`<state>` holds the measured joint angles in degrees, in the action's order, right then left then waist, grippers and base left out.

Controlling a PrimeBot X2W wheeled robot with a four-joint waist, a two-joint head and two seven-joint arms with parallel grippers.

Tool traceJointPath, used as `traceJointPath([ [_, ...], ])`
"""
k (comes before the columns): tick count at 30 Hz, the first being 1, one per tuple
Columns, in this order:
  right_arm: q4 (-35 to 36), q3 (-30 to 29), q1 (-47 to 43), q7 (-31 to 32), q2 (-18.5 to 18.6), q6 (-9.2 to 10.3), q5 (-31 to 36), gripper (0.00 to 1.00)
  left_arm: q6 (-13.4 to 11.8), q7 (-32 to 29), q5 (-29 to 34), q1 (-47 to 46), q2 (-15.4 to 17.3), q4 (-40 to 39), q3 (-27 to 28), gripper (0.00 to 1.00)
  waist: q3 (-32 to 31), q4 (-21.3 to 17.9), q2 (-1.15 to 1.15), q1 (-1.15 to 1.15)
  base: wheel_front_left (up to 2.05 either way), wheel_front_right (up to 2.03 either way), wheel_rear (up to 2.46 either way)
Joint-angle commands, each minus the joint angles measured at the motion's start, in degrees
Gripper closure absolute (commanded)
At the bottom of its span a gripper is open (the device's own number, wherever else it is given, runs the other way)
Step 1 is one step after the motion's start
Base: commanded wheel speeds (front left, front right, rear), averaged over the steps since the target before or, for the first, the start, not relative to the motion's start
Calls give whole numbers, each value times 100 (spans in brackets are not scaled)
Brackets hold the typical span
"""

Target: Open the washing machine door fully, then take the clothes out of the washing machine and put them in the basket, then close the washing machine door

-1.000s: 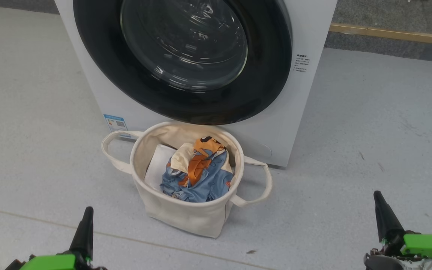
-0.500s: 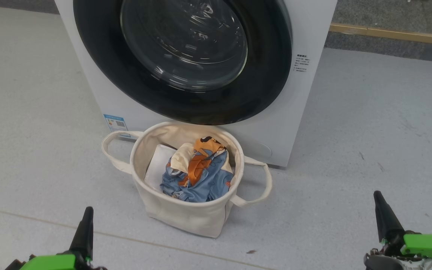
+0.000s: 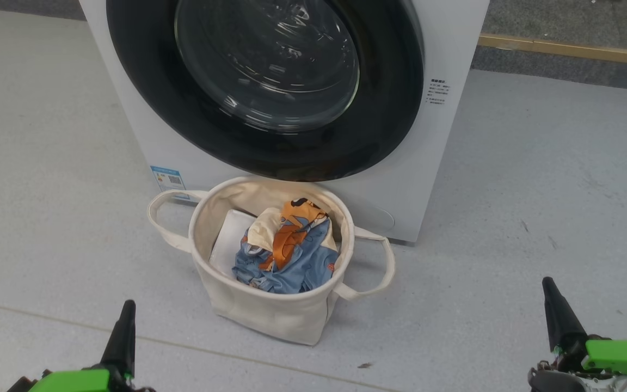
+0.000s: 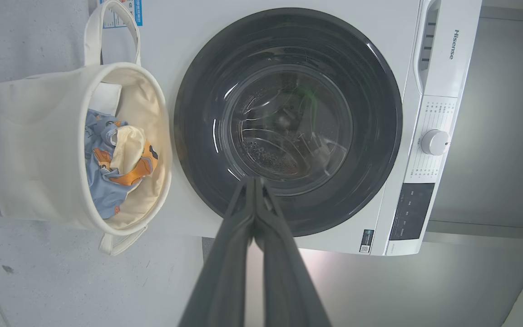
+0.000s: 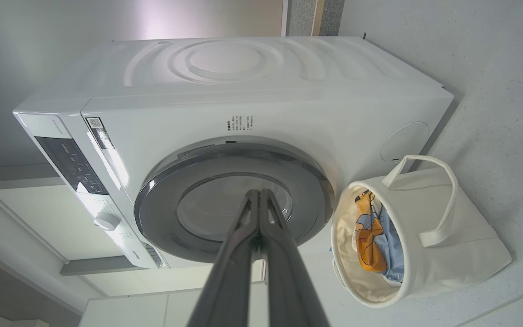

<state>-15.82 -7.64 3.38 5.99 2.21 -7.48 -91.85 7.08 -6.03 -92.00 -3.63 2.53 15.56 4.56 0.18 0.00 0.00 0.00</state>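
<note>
In the head view the washing machine door (image 3: pixel 267 60) lies shut against the washing machine (image 3: pixel 444 141). The basket (image 3: pixel 270 316) stands on the floor (image 3: pixel 536 179) just in front of it, below the door's black rim. The clothes (image 3: pixel 286 256) lie bundled inside the basket beside a flat white sheet (image 3: pixel 229 239). The left hand (image 3: pixel 123 332) and right hand (image 3: pixel 555 310) sit low at the frame's corners, well apart from the basket, each clenched on nothing.

The left wrist view looks along the left hand's pressed-together fingers toward the door glass. No fabric shows in the drum behind it, and the clothes sit deep in the basket.

In the right wrist view the right hand's fingers meet at their tips, and the door looks flush with the machine front.

The task looks finished. The main risk is a door that rests shut without latching, which these views cannot settle, so it could swing out over the basket. A hand brushing the soft basket could also tip it and spill the clothes.
</note>
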Motion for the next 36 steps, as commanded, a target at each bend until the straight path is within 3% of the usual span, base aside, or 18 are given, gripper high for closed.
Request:
traceJointPath([
  [1, 179, 115, 280, 47, 66, -1, -34, 100, 41, -44, -19, -256, 34, -153, 193, 100, 0, 0, 0, 0, 0, 0, 0],
  [36, 179, 115, 280, 47, 66, -1, -34, 100, 41, -44, -19, -256, 34, -153, 193, 100, 0, 0, 0, 0, 0, 0, 0],
])
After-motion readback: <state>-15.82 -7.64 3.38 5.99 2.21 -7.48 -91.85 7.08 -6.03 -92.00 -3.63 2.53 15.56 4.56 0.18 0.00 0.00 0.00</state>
